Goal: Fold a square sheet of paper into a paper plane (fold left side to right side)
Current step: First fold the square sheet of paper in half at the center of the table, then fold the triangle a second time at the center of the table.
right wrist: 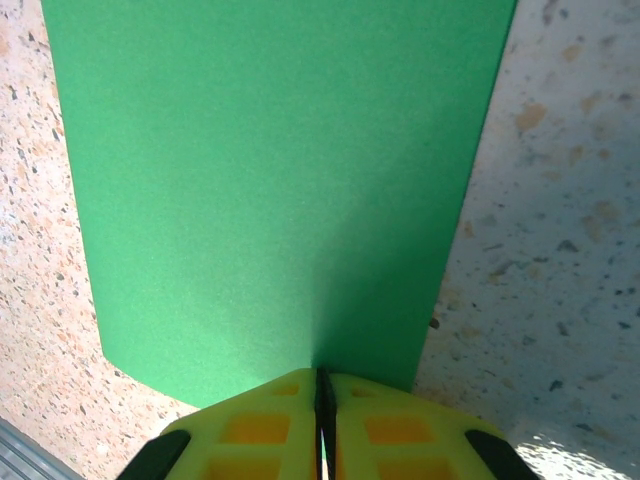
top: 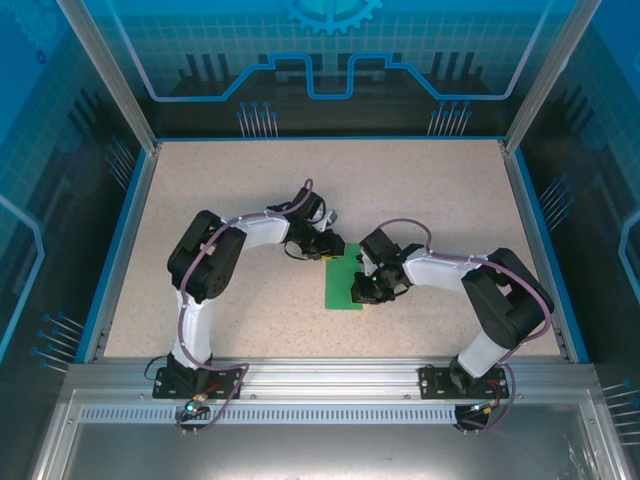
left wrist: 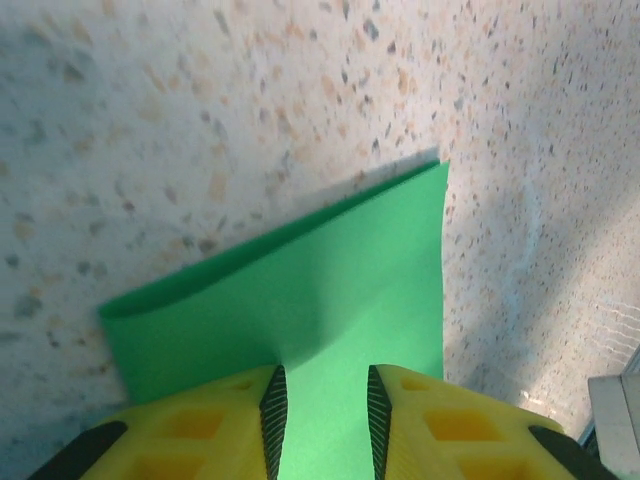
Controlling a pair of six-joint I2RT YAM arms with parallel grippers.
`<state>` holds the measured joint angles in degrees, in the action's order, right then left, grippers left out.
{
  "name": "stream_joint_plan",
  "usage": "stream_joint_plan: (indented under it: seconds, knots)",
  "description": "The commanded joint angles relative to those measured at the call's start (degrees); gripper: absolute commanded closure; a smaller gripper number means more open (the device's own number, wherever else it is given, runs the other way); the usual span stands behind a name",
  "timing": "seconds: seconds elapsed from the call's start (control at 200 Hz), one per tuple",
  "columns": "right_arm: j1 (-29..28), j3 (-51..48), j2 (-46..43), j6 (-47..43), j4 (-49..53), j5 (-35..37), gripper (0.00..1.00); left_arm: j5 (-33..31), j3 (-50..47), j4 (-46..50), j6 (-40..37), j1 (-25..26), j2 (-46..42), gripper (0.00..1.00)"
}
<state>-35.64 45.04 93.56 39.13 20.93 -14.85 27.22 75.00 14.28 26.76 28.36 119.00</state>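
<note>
Square sheet of paper [top: 342, 276]: one, bright green, lying as a narrow folded rectangle near the middle of the speckled table [top: 200, 180], between two arms. Each arm carries one claw with two yellow fingers [left wrist: 200, 435].

From above, the dark wrists cover the sheet's far end and part of its right edge, and the fingertips cannot be made out there. In the left wrist view the sheet's left side curls over in a soft, uncreased fold, and its near part is cut off behind the fingers.

At the sheet's far end, the left gripper [left wrist: 322, 385] is unclenched, with green showing in the gap between its tips. At the right edge, the right gripper [right wrist: 322, 378] is clenched on the sheet, whose edge runs into the seam.
</note>
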Motion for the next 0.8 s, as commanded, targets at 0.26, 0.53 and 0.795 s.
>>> stream_joint_plan:
  seconds: [0.26, 0.53, 0.795]
  knots:
    - [-0.6, -4.9, 1.8, 1.0, 2.8, 3.2, 0.88, -5.3, 6.0, 2.2, -3.0, -5.5, 4.5, 0.68]
    - [-0.5, -4.5, -2.8, 3.0, -8.3, -1.0, 0.81, -3.9, 4.2, 3.1, -3.7, -5.9, -5.8, 0.61]
    - [2.0, -3.2, -13.6, -0.7, -4.1, 7.6, 0.43, -1.0, -11.4, 0.6, 1.4, -4.7, -22.9, 0.61]
